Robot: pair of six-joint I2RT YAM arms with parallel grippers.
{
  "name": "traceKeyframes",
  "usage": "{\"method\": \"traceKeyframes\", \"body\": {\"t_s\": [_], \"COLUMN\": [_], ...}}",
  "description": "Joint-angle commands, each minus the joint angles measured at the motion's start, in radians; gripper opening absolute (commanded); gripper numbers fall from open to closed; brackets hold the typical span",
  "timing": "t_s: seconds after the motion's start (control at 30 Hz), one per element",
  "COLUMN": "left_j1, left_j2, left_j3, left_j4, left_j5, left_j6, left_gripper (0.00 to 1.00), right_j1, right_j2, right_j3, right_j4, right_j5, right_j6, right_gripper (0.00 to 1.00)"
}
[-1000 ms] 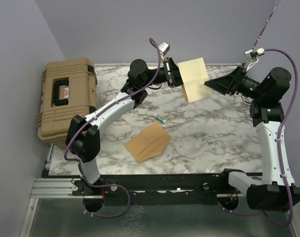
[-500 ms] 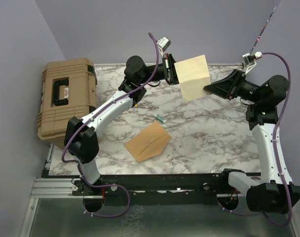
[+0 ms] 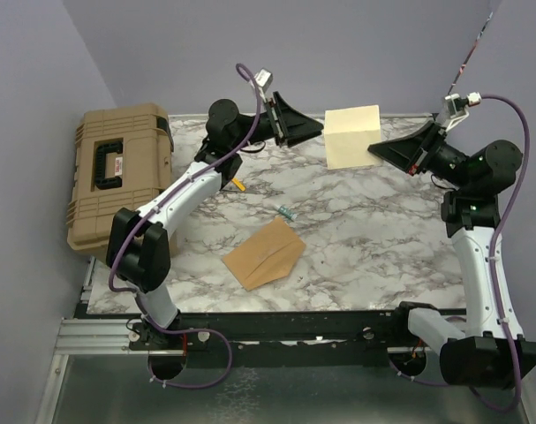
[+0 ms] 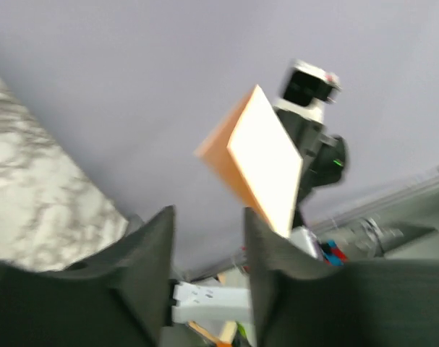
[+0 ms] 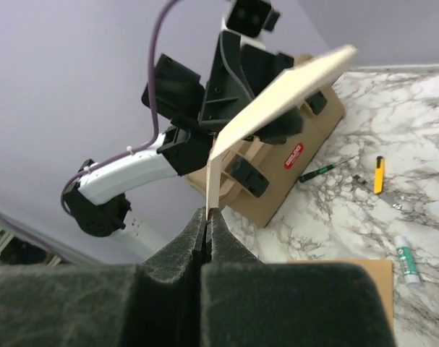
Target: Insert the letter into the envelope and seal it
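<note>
The letter (image 3: 351, 137), a pale creased sheet, hangs in the air above the table's far side. My right gripper (image 3: 373, 148) is shut on its lower right corner; in the right wrist view the sheet's edge (image 5: 277, 101) rises from the closed fingertips (image 5: 207, 217). My left gripper (image 3: 320, 130) stands open just left of the sheet, apart from it. In the left wrist view nothing sits in the gripper (image 4: 208, 213), and the letter (image 4: 266, 163) floats beyond it. The tan envelope (image 3: 263, 253) lies flat on the marble table (image 3: 373, 238), near the front centre.
A tan hard case (image 3: 117, 177) sits at the table's left edge. A yellow utility knife (image 3: 238, 185) lies near it, and a small tube (image 3: 288, 212) lies above the envelope. A green screwdriver (image 5: 324, 168) shows in the right wrist view.
My left gripper opened, let go of the letter and drew back to the left. My right gripper closed on the letter's corner and now holds it alone.
</note>
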Motion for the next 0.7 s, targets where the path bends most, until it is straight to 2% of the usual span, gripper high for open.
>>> {"method": "traceKeyframes", "body": {"t_s": [0.0, 0.1, 0.2, 0.33, 0.47, 0.57, 0.67], "left_j1": [0.086, 0.115, 0.121, 0.121, 0.121, 0.12, 0.119], "left_j2": [-0.052, -0.067, -0.063, -0.067, -0.079, -0.1, -0.111], "left_j3": [-0.13, -0.133, -0.08, -0.073, -0.048, -0.026, -0.006], "left_j4": [-0.154, -0.376, -0.587, -0.635, -0.753, -0.827, -0.847], "left_j5": [-0.114, -0.186, -0.258, -0.295, -0.436, -0.571, -0.615], "left_j6": [0.077, 0.246, 0.398, 0.47, 0.578, 0.656, 0.736], "left_gripper": [0.55, 0.66, 0.73, 0.8, 0.98, 0.99, 0.99], "right_j1": [0.002, 0.002, 0.002, 0.003, 0.002, 0.002, 0.002], "right_j2": [-0.028, -0.015, -0.011, -0.005, -0.01, -0.016, -0.015], "right_j3": [0.021, 0.033, 0.027, -0.006, -0.03, -0.032, -0.03], "right_j4": [-0.191, -0.37, -0.477, -0.522, -0.579, -0.64, -0.675], "right_j5": [0.177, 0.258, 0.318, 0.321, 0.34, 0.377, 0.374], "right_j6": [-0.121, -0.229, -0.307, -0.348, -0.38, -0.408, -0.431], "right_gripper": [0.0, 0.0, 0.0, 0.0, 0.0, 0.0, 0.0]}}
